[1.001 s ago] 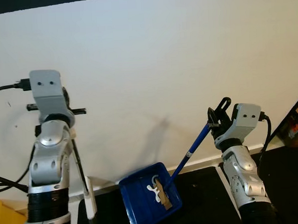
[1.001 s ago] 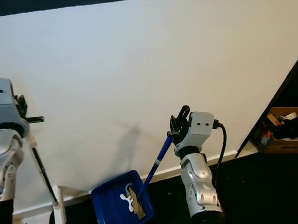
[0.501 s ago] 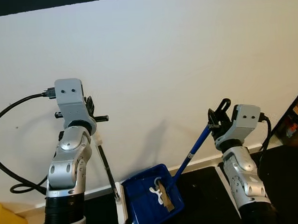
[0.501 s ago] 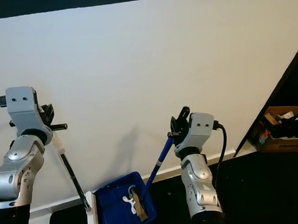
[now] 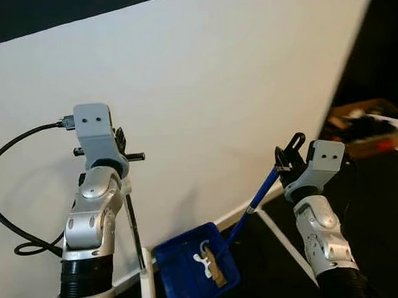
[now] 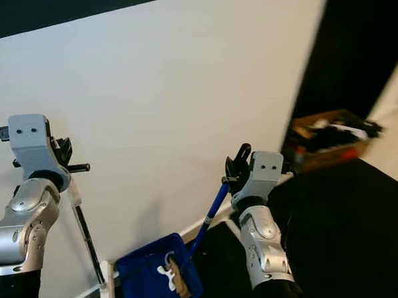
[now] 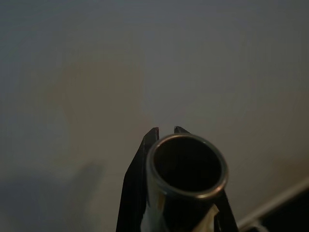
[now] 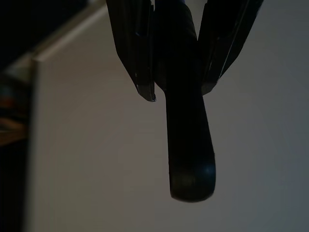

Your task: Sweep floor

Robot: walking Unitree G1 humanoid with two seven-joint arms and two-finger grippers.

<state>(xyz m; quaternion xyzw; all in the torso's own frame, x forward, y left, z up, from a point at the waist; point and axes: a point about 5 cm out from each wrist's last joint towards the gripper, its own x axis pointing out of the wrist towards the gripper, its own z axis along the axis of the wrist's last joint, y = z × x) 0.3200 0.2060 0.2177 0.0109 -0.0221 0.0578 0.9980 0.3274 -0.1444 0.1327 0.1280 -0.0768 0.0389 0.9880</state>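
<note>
Two tools are in the robot's grip, one in each arm, in front of a plain white wall.

On the left, the left gripper is held well below head height with its black fingers pressed against the sides of the broom handle. The handle's open top end sits between them, its round metal rim just short of the fingertips in the left wrist view. From there the dark shaft runs down, slightly tilted, to a white piece at its lower end near the foot of the wall. A black cable loops out from the left wrist.

Low in the middle, the blue dustpan lies against the base of the wall, just beside the broom's lower end. It holds a white scrap and a brown piece, lying together.

The dustpan's blue handle rises at a slant to the right gripper, whose fingers pinch it from both sides just below the dark rounded end, which sticks out past the fingertips in the right wrist view.

Farther right, past the wall's edge, an open cardboard box of jumbled items sits on the dark floor.
</note>
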